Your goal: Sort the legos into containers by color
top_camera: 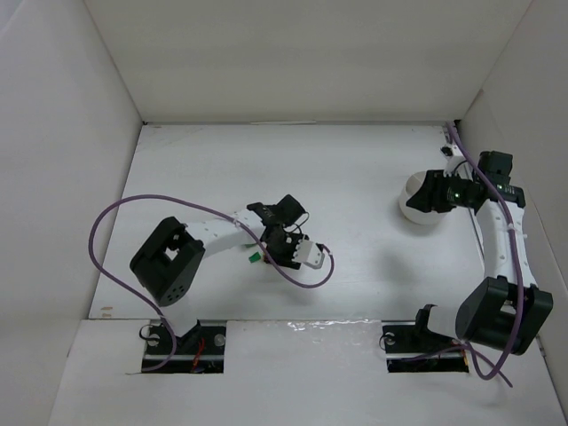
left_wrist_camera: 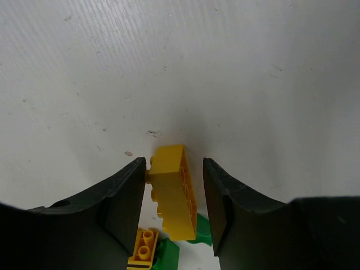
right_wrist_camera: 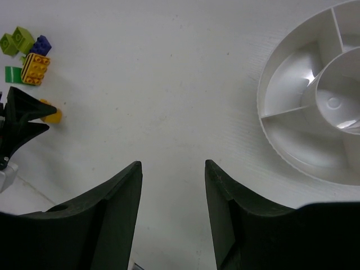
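Left wrist view: the left gripper [left_wrist_camera: 174, 164] stood low over the table [left_wrist_camera: 236, 67], its jaws open on either side of a yellow brick [left_wrist_camera: 171, 194]. One finger [left_wrist_camera: 126, 197] met a corner of the brick, while a thin gap showed at the other finger [left_wrist_camera: 225, 202], so no grip was made. The brick lay skewed between the jaws, with a small orange brick [left_wrist_camera: 143, 247] and a green brick [left_wrist_camera: 169, 257] just behind it. Right wrist view: the right gripper [right_wrist_camera: 173, 169] was open and empty, just beside the white bowl [right_wrist_camera: 287, 79], whose visible compartments held no bricks. A lime green brick [right_wrist_camera: 17, 40] and a purple brick [right_wrist_camera: 41, 45] lay in a cluster well apart from the bowl. The step in hand was judged to be the pick of the yellow brick. A good grasp would call for slow closure, letting the pads square the skewed brick on its long sides, then a straight lift so that the neighbours behind were not dragged along
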Tool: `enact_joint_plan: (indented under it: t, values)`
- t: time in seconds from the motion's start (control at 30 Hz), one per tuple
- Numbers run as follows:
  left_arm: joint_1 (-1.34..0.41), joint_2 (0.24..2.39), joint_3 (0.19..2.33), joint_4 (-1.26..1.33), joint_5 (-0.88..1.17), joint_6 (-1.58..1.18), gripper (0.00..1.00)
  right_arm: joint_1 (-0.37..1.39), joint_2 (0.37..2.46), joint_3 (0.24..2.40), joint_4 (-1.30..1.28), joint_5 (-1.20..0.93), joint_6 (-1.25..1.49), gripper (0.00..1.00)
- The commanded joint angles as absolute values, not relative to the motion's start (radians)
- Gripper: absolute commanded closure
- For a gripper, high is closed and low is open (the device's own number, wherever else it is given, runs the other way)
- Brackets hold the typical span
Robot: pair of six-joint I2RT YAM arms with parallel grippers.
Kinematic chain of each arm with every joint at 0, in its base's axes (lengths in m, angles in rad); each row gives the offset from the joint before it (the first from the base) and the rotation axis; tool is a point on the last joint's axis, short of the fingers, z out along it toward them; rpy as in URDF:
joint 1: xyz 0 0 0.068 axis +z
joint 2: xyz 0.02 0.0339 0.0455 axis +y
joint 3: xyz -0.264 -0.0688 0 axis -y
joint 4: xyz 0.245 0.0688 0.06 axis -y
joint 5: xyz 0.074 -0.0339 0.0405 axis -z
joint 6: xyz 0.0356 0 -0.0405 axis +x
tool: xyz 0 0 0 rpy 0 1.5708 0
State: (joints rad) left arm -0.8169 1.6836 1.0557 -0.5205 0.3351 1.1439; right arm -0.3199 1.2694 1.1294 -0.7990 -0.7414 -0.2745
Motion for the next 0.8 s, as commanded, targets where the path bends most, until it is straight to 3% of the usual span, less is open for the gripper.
enact_joint_plan:
  t: [0.0,0.23,0.57,0.77]
  values:
    - [-0.821,1.698,1.109,-0.598,0.295,1.143,0.58,-0.334,1.239,1.126,-0.764,-0.764,-0.290,0.46]
    - [-0.830,1.721,1.129,-0.621,0.249,1.111,0.44,-0.334,1.249,1.097,-0.744,-0.784,-0.290,0.46]
    - [-0.850,1.773,1.204,-0.669,0.227,1.101,0.46,-0.334,1.230,1.054,-0.724,-0.784,-0.310,0.46]
    - [-0.861,1.793,1.238,-0.689,0.227,1.092,0.54,-0.356,1.230,1.054,-0.724,-0.784,-0.321,0.46]
